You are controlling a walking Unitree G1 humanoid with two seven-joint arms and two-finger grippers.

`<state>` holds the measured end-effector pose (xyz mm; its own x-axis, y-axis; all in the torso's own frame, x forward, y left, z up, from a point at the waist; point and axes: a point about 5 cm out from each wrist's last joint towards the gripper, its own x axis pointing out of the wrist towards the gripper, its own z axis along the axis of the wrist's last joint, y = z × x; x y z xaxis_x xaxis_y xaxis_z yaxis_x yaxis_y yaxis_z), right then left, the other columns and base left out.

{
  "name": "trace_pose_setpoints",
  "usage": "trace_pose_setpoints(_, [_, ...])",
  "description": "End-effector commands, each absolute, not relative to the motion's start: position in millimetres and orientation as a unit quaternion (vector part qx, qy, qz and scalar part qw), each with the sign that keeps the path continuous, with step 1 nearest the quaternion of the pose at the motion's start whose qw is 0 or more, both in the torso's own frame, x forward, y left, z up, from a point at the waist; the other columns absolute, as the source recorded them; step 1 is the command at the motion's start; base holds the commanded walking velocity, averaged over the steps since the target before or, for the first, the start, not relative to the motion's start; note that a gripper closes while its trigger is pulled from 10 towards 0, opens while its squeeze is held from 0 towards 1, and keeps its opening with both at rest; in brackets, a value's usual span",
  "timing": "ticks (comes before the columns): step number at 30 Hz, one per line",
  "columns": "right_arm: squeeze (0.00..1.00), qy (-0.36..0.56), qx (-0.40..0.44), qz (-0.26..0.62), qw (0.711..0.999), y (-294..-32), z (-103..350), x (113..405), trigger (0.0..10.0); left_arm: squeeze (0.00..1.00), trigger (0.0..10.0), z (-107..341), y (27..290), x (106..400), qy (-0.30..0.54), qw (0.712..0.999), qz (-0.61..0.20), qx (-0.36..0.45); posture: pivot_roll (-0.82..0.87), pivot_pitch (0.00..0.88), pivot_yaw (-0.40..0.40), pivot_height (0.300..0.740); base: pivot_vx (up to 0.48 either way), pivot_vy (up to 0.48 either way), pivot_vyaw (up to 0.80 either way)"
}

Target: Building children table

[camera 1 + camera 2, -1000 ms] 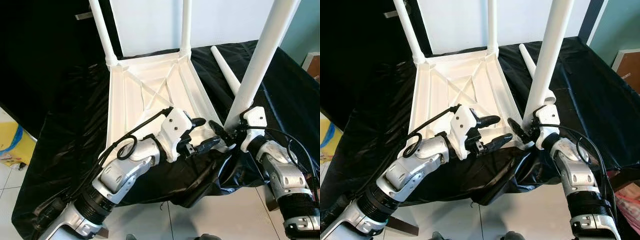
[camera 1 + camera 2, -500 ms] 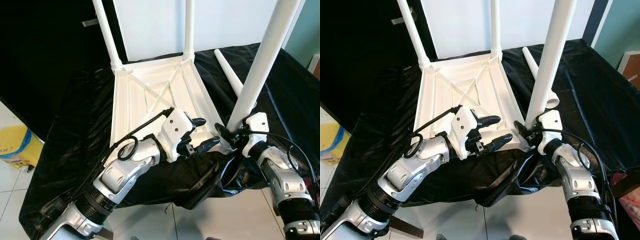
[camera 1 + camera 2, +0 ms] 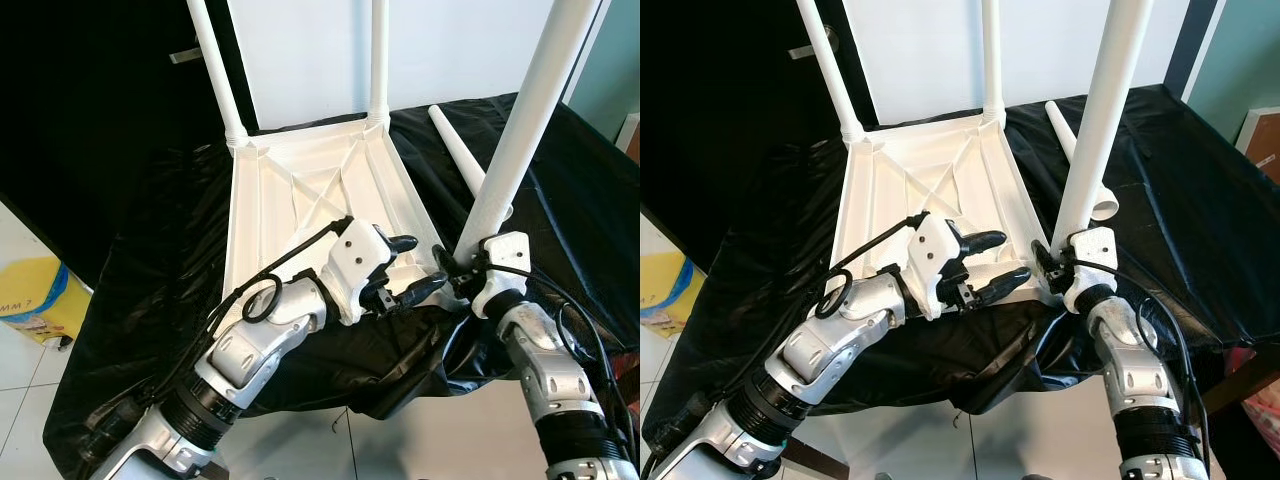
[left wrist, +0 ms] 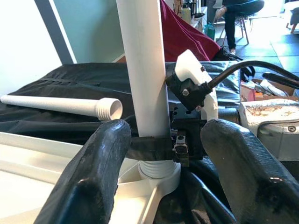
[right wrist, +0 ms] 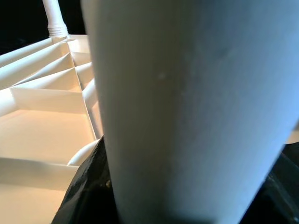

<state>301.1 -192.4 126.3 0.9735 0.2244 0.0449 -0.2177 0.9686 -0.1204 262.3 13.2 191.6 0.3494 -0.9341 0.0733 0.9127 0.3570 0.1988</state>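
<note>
Since 1 s ago: right gripper (image 3: 1052, 262) has drawn in tighter to the base of the near leg (image 3: 1102, 120); the head camera has shifted a little too.

Item 1, table top (image 3: 310, 190): white plastic, upside down on the black sheet (image 3: 150, 260), ribbed underside up so the corner sockets can take legs. 2 far legs (image 3: 218, 70) stand fitted.

Item 2, near leg: upright in the near right corner socket, threaded end showing just above the collar in the left wrist view. Right gripper closed around its base, probably to turn it home.

Item 3, left gripper (image 3: 405, 268): fingers (image 4: 93, 177) spread wide, holding nothing, hovering over the near part of the table top.

Item 4, spare leg (image 3: 458, 145): lying loose on the sheet, well apart.

Surroundings: white wall, tiled floor, yellow bag (image 3: 30, 295); a seated person far off in the left wrist view.
</note>
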Motion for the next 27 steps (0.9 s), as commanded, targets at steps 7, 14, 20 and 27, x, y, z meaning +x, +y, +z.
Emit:
trace_pose_setpoints(7, [0.00,0.031,-0.006,-0.033,0.999,-172,100,295,10.0,0.00,10.0,186,17,265,-0.073,0.807,-0.581,0.072,-0.14,0.000,0.039,0.740,0.000,0.000,0.00])
trace_pose_setpoints(14, [0.00,0.034,0.021,-0.106,0.994,-162,101,297,10.0,0.00,10.0,176,26,273,-0.042,0.830,-0.550,0.085,-0.13,0.000,0.036,0.740,0.000,0.000,0.00])
trace_pose_setpoints(20, [0.00,0.029,0.037,-0.100,0.994,-156,104,298,10.0,0.00,10.0,171,32,274,-0.035,0.833,-0.547,0.080,-0.13,0.000,0.035,0.740,0.000,0.000,0.00])
trace_pose_setpoints(27, [0.00,0.016,0.036,-0.102,0.994,-157,111,300,10.0,0.00,10.0,161,38,274,-0.025,0.826,-0.556,0.092,-0.13,0.000,0.036,0.740,0.000,0.000,0.00])
